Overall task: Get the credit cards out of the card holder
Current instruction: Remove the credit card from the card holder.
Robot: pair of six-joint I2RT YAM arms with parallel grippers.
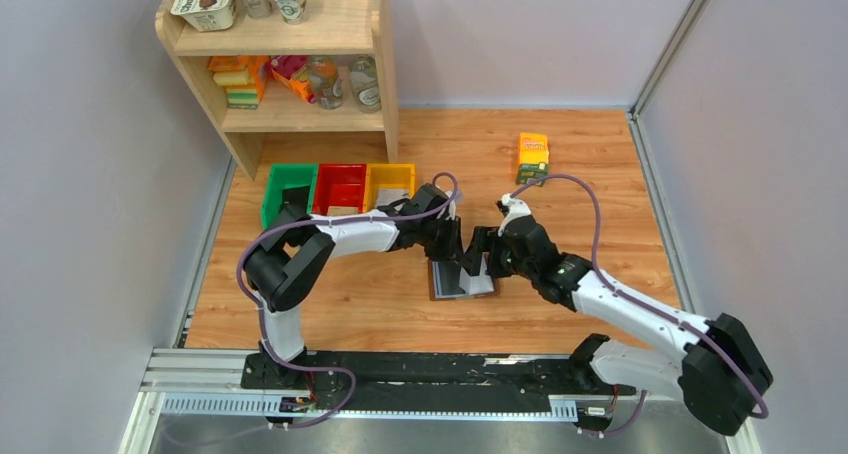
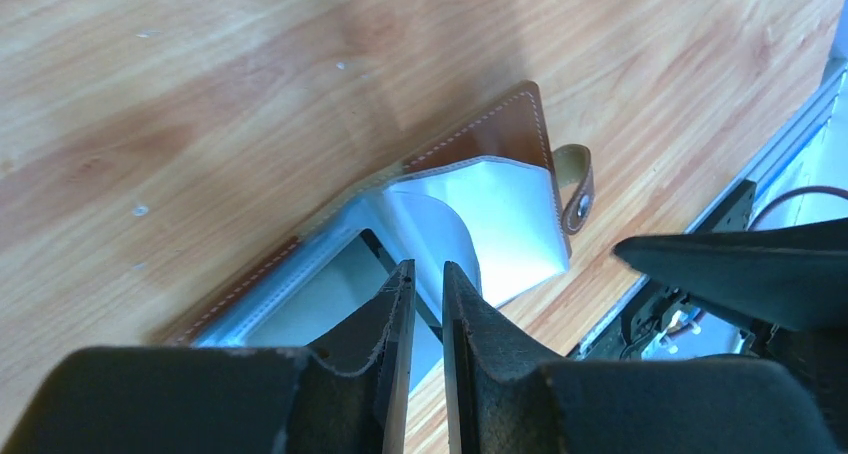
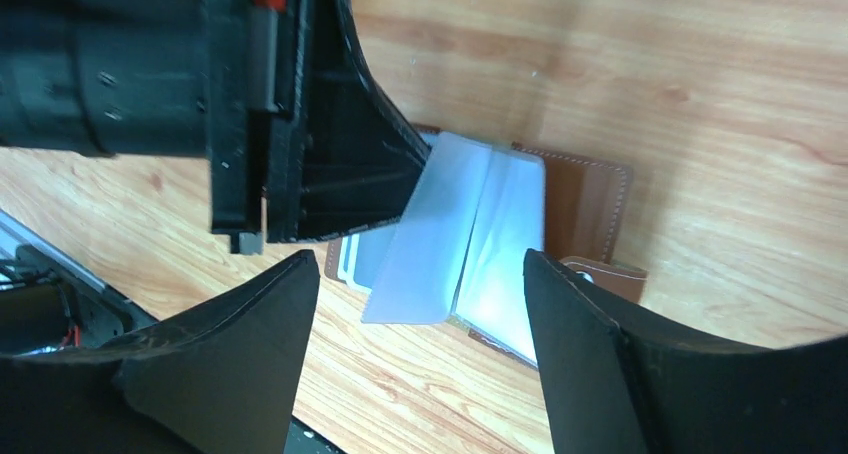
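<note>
The brown leather card holder (image 1: 462, 282) lies open on the wooden table between both grippers. It also shows in the left wrist view (image 2: 500, 129) and the right wrist view (image 3: 585, 194). One pale clear sleeve (image 3: 430, 244) stands lifted from the spine. My left gripper (image 1: 453, 246) (image 2: 425, 267) is almost closed, tips at that sleeve's corner; the sleeve shows between the tips. My right gripper (image 1: 484, 256) (image 3: 420, 259) is wide open and empty, just above the holder. A thin dark card edge (image 2: 372, 246) shows in a lower sleeve; the cards are otherwise hidden.
Green (image 1: 290, 189), red (image 1: 340, 186) and yellow (image 1: 390, 180) bins stand behind the left arm. An orange-green carton (image 1: 532, 157) stands at the back right. A wooden shelf (image 1: 290, 114) fills the back left. A metal rail (image 1: 400, 379) runs along the near edge.
</note>
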